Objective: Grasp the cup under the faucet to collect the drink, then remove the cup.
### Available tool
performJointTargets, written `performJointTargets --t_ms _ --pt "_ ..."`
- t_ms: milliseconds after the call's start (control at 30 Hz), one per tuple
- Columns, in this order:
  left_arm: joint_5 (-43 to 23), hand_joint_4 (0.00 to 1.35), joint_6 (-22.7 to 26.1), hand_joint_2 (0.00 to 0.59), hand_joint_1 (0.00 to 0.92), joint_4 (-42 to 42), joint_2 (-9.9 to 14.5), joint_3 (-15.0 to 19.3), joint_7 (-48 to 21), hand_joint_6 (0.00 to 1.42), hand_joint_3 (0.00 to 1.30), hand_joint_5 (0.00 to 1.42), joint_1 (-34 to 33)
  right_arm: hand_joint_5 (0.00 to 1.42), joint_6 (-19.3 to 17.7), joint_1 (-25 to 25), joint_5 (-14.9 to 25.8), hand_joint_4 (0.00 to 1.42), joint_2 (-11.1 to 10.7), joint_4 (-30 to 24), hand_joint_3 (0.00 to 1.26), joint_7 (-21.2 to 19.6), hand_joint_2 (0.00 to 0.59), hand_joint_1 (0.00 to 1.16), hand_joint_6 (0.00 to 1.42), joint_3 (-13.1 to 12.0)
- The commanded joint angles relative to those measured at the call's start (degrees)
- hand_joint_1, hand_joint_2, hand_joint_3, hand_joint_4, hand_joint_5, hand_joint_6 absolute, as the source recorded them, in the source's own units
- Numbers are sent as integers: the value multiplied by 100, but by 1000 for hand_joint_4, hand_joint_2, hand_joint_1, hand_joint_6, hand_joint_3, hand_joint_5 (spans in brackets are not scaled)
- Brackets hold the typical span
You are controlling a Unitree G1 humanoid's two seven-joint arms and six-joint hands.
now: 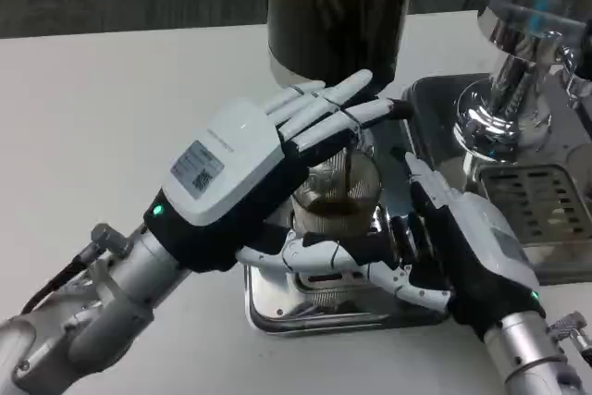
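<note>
Left hand (245,159): reached over the cup, fingers spread; grip on anything unclear.
Right hand (453,238): fingers extended beside the cup's base.
Cup (340,193): on the drip tray (277,307), drink streaming in.
Progress: collecting; removal left.

Two silver forearms, dark cable at lower left. Left hand (245,168) – white back, QR-code label, green light at wrist. Right hand (472,247) – white back, black-and-white fingers.
</note>
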Motion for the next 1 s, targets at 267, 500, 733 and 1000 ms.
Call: performJointTargets --t_ms 267,500,733,1000 --pt "126 69 -17 178 0 106 123 -160 -295 219 219 281 184 0 -160 -199 74 0 131 259 0 39 219 509 0 30" --pt "96 69 20 178 0 67 135 -155 -299 219 215 281 201 0 -227 -364 101 0 220 480 0 23 221 510 0 78" --pt "66 10 277 187 0 -187 79 129 -13 141 141 210 406 0 -268 -429 108 0 229 578 0 -3 223 507 0 72" --pt "-143 0 541 192 0 -412 -109 944 768 123 119 187 692 0 -371 -480 154 0 268 716 0 -19 223 506 0 73"
